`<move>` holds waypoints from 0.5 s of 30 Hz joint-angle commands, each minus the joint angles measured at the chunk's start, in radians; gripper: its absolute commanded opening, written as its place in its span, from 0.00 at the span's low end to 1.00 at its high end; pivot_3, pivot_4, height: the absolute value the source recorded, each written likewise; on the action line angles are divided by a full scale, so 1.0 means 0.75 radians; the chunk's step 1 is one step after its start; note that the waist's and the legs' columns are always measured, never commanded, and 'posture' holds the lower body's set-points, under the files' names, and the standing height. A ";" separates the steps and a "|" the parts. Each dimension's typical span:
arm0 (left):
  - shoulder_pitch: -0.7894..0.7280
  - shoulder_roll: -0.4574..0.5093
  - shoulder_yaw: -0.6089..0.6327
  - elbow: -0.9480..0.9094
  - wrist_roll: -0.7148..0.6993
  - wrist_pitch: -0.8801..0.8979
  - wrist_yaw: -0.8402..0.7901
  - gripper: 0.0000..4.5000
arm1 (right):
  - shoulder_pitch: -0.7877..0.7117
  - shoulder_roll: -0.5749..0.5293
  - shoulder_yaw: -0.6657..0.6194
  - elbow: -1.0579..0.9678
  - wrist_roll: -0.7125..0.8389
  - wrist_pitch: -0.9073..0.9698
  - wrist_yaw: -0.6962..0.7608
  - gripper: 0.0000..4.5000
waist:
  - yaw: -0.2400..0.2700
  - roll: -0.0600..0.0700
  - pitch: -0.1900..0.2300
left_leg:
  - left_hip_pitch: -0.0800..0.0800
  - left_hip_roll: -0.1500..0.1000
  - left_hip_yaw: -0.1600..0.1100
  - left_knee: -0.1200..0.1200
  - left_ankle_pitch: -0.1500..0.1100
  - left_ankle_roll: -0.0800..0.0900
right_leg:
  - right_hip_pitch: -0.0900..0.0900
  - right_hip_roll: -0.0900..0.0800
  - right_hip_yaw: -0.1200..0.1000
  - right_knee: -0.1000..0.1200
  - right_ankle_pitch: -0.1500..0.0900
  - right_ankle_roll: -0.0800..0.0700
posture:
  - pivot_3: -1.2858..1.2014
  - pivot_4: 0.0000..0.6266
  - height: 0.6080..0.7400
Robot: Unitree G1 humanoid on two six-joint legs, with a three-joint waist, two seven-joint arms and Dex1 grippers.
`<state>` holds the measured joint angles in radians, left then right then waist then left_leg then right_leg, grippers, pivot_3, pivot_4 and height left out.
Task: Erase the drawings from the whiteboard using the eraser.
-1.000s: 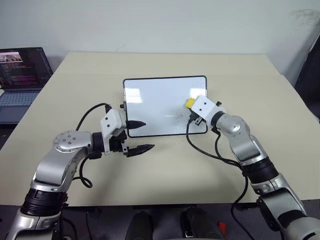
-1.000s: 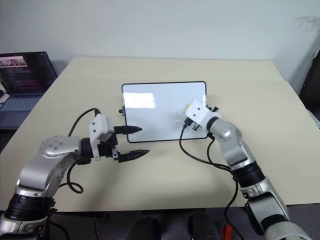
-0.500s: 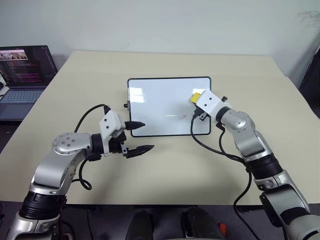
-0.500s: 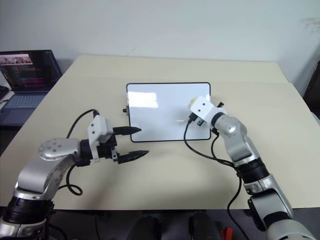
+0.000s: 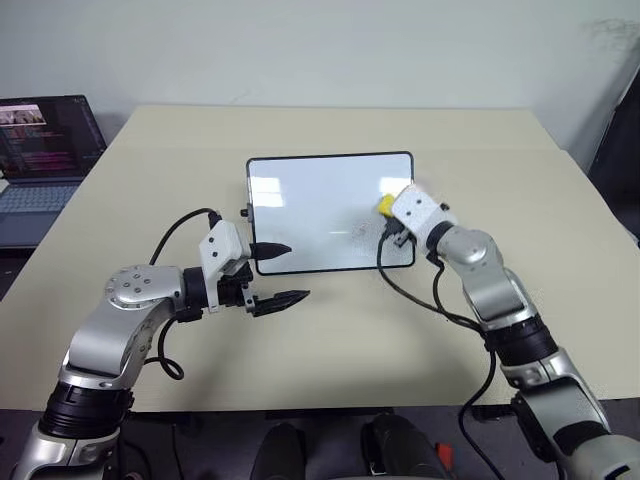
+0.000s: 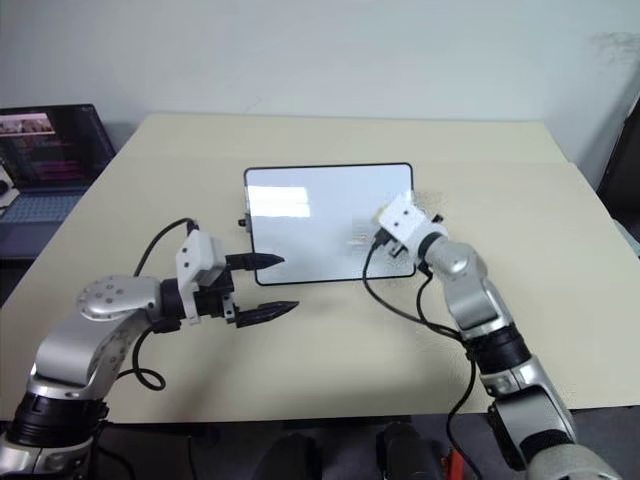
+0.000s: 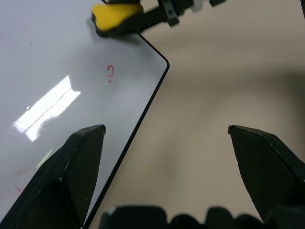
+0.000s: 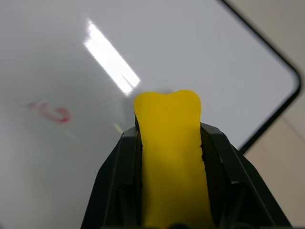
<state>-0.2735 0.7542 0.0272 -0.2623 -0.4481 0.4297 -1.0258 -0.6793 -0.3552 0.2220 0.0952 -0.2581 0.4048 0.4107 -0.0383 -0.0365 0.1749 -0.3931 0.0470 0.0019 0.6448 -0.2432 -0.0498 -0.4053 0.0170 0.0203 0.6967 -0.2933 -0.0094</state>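
The whiteboard (image 5: 310,200) lies flat in the middle of the table. My right gripper (image 5: 389,211) is shut on the yellow eraser (image 5: 384,205) and holds it on the board's right part, near the right edge. In the right wrist view the eraser (image 8: 171,167) sits squeezed between the black fingers (image 8: 119,181). The drawings show as a small red curl (image 8: 53,113) on the board ahead of the eraser and a small red loop (image 7: 110,71) near the board's corner. My left gripper (image 5: 296,271) hangs open over the board's near left corner, with nothing between its fingers.
An open laptop (image 5: 45,150) stands at the table's far left edge. The beige table (image 5: 330,340) spreads wide around the board. Black cables loop from both wrists, and the right one trails over the table just in front of the board.
The whole view swayed and came back. The right gripper has turned slightly with the eraser, staying at the same spot on the board. The left arm has not moved.
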 commanded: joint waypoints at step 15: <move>-0.029 0.026 0.026 0.060 0.058 -0.028 0.022 1.00 | 0.143 -0.005 0.123 -0.193 -0.009 0.045 0.163 0.29 | 0.001 0.000 0.000 | 0.000 0.000 -0.001 0.000 0.000 0.000 | -0.001 0.000 -0.001 0.000 0.000 0.000 | 0.52 0.24 1.00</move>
<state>-0.2783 0.7599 0.0273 -0.2201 -0.4216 0.4274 -1.0192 -0.5723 -0.3590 0.2896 -0.0184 -0.2517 0.4366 0.5240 -0.0371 -0.0364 0.1750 -0.3935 0.0471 0.0013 0.6445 -0.2434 -0.0499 -0.4058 0.0171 0.0193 0.6964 -0.2934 -0.0094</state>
